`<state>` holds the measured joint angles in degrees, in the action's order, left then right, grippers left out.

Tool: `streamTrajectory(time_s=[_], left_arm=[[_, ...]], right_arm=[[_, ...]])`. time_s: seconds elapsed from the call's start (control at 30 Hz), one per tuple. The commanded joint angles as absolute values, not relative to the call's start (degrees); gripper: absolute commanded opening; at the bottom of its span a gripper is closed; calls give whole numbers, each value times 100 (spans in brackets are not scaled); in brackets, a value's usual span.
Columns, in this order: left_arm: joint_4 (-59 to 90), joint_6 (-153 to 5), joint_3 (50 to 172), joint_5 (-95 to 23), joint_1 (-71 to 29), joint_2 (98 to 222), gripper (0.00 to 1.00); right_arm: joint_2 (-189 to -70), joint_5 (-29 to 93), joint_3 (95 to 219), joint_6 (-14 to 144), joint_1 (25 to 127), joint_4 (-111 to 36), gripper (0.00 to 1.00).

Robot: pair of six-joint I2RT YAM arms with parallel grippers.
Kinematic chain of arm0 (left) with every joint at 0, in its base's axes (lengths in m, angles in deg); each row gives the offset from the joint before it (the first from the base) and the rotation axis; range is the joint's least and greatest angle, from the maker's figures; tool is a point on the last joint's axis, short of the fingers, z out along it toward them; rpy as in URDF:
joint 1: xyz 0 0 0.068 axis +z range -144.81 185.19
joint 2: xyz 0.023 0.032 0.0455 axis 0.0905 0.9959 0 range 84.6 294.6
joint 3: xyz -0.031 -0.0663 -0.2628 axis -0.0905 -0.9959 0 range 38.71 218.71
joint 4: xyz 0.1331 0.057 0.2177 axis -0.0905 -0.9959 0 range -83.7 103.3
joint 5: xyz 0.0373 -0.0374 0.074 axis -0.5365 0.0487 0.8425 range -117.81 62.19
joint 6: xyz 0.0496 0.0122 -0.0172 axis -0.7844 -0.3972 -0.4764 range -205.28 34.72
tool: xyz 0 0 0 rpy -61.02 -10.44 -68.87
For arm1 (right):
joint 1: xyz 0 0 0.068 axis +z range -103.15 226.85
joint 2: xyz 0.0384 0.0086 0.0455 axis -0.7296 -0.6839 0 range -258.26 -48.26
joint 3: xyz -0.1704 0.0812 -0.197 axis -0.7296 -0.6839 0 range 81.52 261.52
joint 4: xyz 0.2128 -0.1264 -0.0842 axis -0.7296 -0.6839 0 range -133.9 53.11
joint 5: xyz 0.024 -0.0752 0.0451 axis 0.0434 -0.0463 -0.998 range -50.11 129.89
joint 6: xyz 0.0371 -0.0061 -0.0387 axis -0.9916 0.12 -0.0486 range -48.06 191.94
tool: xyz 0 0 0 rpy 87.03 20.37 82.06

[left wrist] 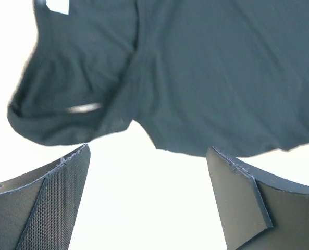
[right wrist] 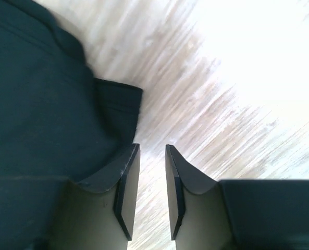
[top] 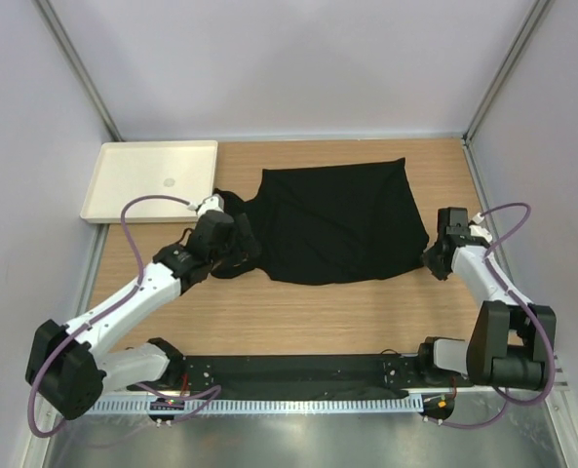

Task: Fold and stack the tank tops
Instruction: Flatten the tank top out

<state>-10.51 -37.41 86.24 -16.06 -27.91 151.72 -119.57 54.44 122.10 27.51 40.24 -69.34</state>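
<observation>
Wide-set textured black fingers point(left wrist: 60, 203) of the left gripper point(left wrist: 148, 152) hang apart and empty over the bunched strap end of the black soft-fabric tank top point(top: 337, 224), spread midway on the wooden table point(top: 298, 317); the right gripper point(right wrist: 151, 148) has jaws narrowly apart, empty, beside the hem corner. For a clean fold, each should likely pinch only the near edge layer and carry it across together, cloth taut. Bare wood lies open near and far of the garment, but the cream rectangular tray point(top: 142, 180) sits close by the straps.

No legible writing; the white tag point(left wrist: 58, 5) on the tank top point(left wrist: 222, 78) shows none.
</observation>
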Motion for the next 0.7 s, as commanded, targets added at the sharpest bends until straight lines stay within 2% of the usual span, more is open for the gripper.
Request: streamTrajectory(time_s=[0.0,0.07,0.23,0.4,0.67], left_arm=[[-753,-3554,8381,-1673,-2917,14710,92],[-744,-3501,8170,-1718,-2944,14578,92],[-498,-3510,7634,-1683,-2979,14121,92],[-647,-3615,7431,-1647,-2996,13594,91],[-841,-3677,7343,-1516,-2996,13233,91]], right_arm=[[-12294,5519,12230,2597,4017,-6599,36],[-12568,5562,12335,2553,4008,-6607,45],[-13298,5475,12388,2553,3956,-6195,50],[-13369,5457,12432,2544,3912,-5984,51],[-12825,5571,12169,2360,3850,-5755,45]])
